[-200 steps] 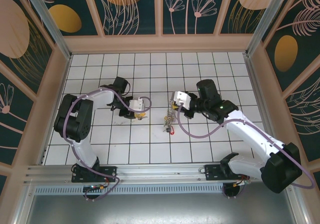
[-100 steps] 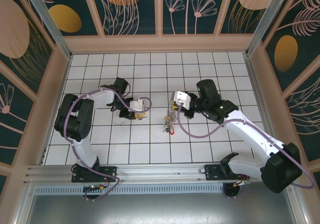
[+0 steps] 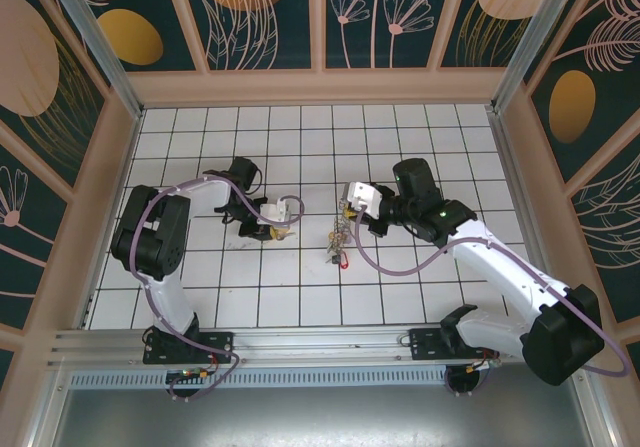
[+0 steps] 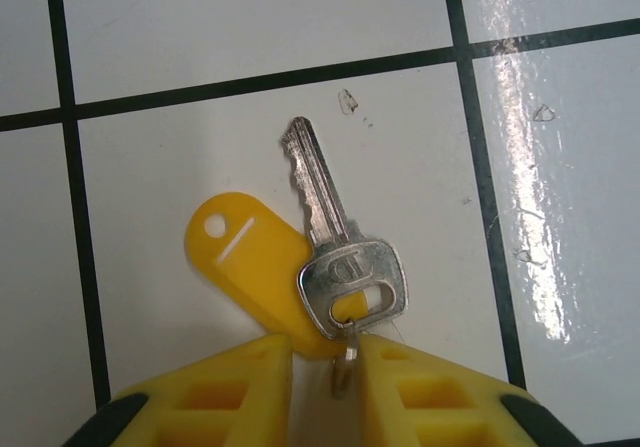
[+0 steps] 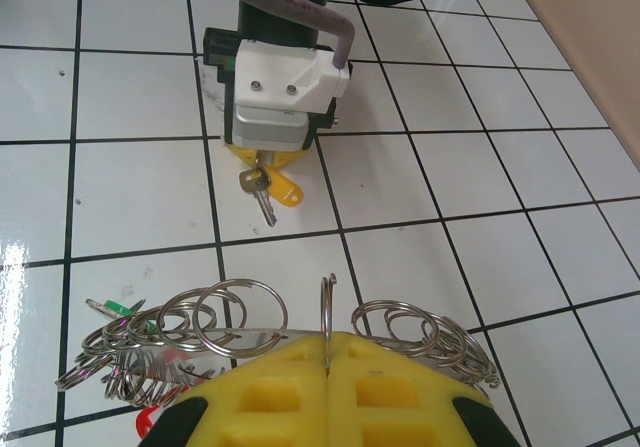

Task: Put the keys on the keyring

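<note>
One key (image 4: pixel 330 237) with one yellow tag (image 4: pixel 245 267) is flanked by the narrowly open left gripper (image 4: pixel 325 355). One keyring (image 5: pixel 327 302) is clamped in the right gripper (image 5: pixel 328 352).

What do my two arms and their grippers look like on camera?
The left arm and right arm have white links, black joint housings and a lilac cable looping along each; a small green light sits on the right one. The left gripper and right gripper have a white boxy wrist block and yellow plastic fingers with square recesses and black outer corners.
</note>
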`<state>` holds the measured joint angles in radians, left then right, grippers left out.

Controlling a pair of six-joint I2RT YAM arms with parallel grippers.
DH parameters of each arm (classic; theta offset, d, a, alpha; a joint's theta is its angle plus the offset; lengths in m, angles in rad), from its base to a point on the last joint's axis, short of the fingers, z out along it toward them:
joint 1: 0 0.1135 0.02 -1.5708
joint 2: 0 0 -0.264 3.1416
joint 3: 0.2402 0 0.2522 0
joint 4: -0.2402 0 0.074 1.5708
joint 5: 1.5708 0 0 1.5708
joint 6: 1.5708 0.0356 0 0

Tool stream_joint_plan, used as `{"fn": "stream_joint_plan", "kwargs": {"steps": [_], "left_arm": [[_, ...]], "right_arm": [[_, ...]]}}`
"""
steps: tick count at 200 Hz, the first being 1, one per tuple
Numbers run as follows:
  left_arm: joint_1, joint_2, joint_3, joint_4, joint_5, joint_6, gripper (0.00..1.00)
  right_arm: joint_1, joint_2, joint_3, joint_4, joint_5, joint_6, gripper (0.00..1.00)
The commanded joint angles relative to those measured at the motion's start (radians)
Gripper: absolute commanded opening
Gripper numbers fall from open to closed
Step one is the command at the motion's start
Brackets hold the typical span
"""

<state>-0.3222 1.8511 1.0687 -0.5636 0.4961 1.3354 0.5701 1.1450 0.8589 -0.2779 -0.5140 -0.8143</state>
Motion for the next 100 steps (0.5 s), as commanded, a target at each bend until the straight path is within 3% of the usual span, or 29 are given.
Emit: {"fn": "stream_joint_plan", "kwargs": {"steps": [1,100], "left_arm": [[-0.006,-0.026,-0.025,0.026,-0.027,0.017,0.23],[-0.002,-0.062,-0.078,0.082,-0.084,-0.016,0.24]], "right_arm": [[-0.006,-0.020,0.001,0.031,-0.015,-0.017,0.00],[-0.006,-0.031,-0.009,0.036,-0.017,-0.015,0.00]]}}
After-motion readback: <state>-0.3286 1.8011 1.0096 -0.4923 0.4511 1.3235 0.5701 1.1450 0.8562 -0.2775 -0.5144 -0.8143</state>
